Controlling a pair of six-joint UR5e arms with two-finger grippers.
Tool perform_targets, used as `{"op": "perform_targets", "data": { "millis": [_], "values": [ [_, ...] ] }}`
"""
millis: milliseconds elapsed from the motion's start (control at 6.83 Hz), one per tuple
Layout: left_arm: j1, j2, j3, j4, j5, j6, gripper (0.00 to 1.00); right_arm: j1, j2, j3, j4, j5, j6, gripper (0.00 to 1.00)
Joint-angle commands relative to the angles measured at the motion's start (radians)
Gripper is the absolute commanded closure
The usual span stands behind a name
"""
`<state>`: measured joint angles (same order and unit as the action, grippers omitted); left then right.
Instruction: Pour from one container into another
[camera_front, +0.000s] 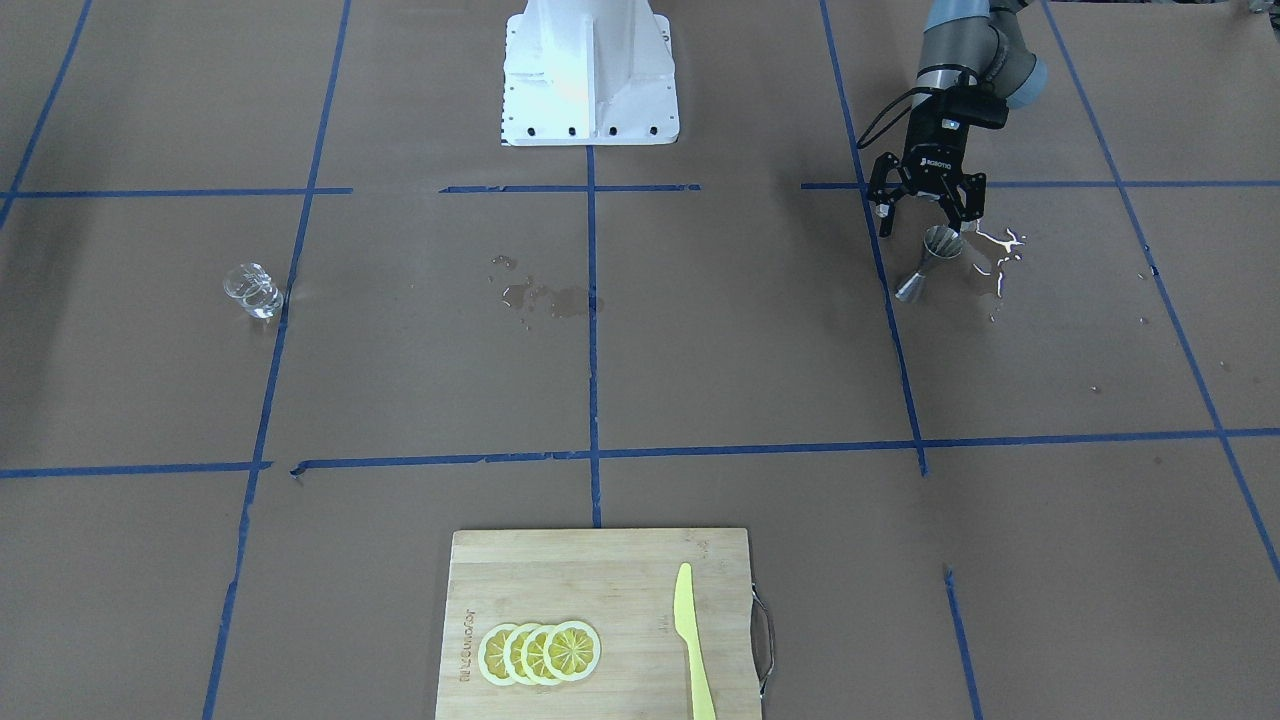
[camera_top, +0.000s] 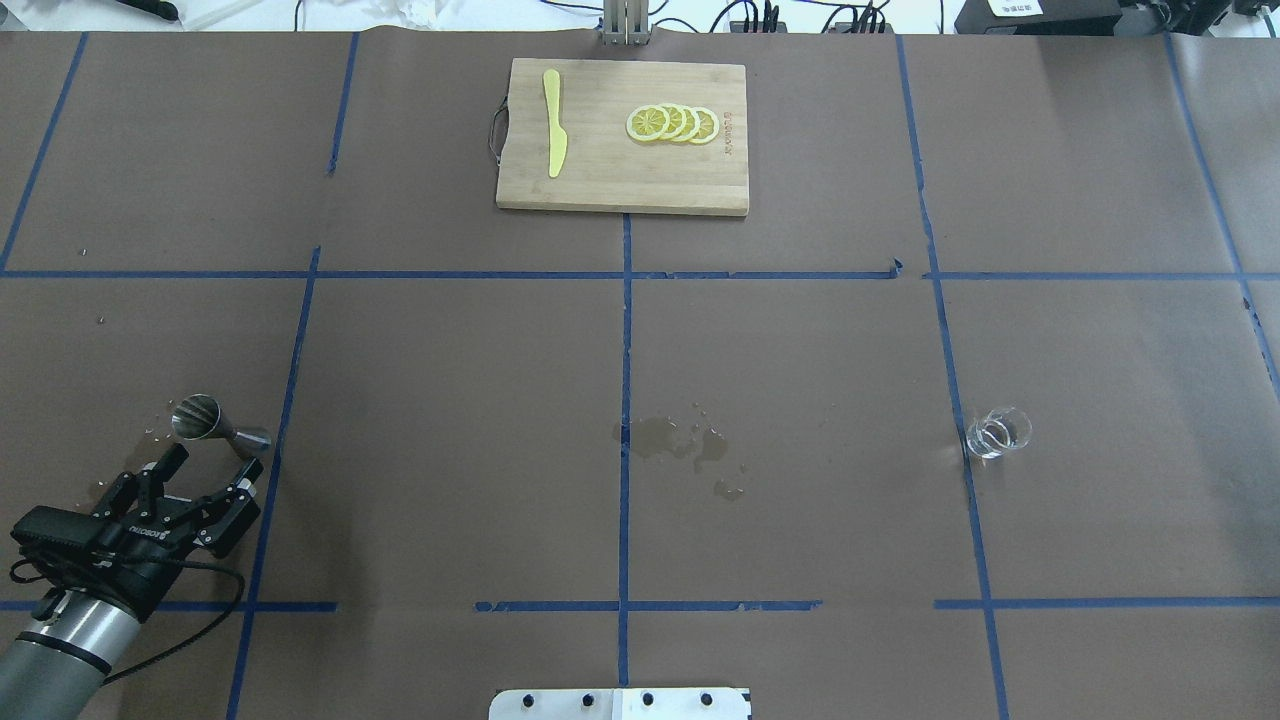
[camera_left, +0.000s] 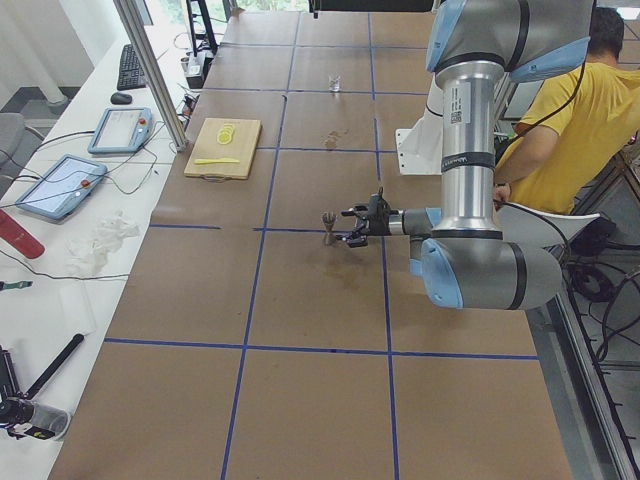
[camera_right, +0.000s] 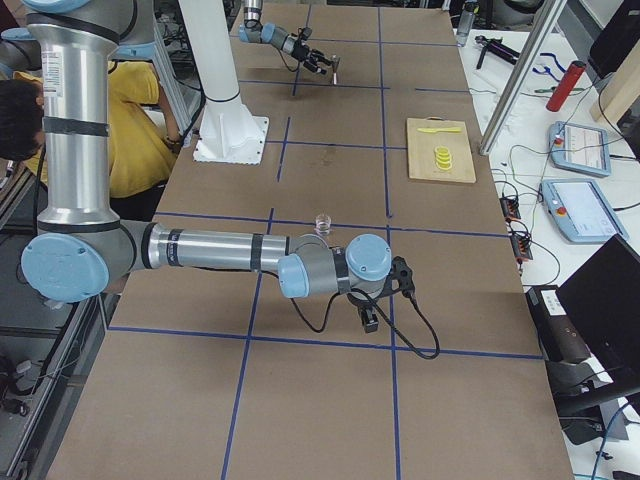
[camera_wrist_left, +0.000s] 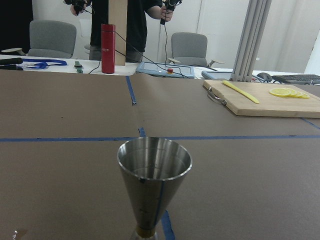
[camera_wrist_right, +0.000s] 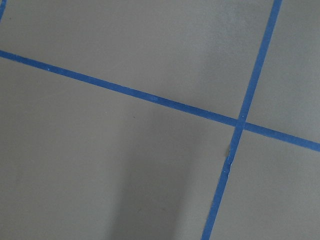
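Note:
The silvery hourglass jigger (camera_front: 928, 262) (camera_top: 218, 424) stands upright on the brown paper at the robot's left side. It fills the lower middle of the left wrist view (camera_wrist_left: 154, 190), and its upper cone looks empty. My left gripper (camera_front: 925, 222) (camera_top: 215, 462) is open and low, just on the robot's side of the jigger, not closed on it. The clear glass cup (camera_front: 255, 290) (camera_top: 997, 434) stands alone on the right side. My right gripper (camera_right: 368, 318) shows only in the exterior right view, pointing down near the table edge; it is open.
A bamboo cutting board (camera_top: 600, 185) at the far middle edge carries lemon slices (camera_top: 672, 123) and a yellow knife (camera_top: 553, 135). A wet patch (camera_top: 680, 445) darkens the table centre. A shiny puddle (camera_front: 1000, 260) lies beside the jigger. The white robot base (camera_front: 588, 70) is at the near edge.

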<state>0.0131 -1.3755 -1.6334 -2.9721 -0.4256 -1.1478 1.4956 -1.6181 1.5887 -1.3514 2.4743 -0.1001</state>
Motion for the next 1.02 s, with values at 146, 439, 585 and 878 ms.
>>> {"op": "perform_targets", "data": {
  "millis": [146,439,585,878],
  "values": [
    [-0.054,-0.023,0.036,0.008,-0.018,0.006,0.01,-0.002,0.014,0.002,0.0,-0.002,-0.001,0.0],
    [-0.082,-0.045,0.081,0.01,-0.047,0.006,0.01,-0.002,0.014,0.002,0.0,-0.002,-0.001,0.0],
    [-0.084,-0.046,0.083,0.008,-0.051,0.006,0.02,-0.002,0.014,0.002,0.0,-0.002,-0.001,0.0],
    [-0.084,-0.085,0.083,0.007,-0.053,0.046,0.1,-0.002,0.018,-0.004,0.0,-0.002,-0.001,0.0]
  ]
}}
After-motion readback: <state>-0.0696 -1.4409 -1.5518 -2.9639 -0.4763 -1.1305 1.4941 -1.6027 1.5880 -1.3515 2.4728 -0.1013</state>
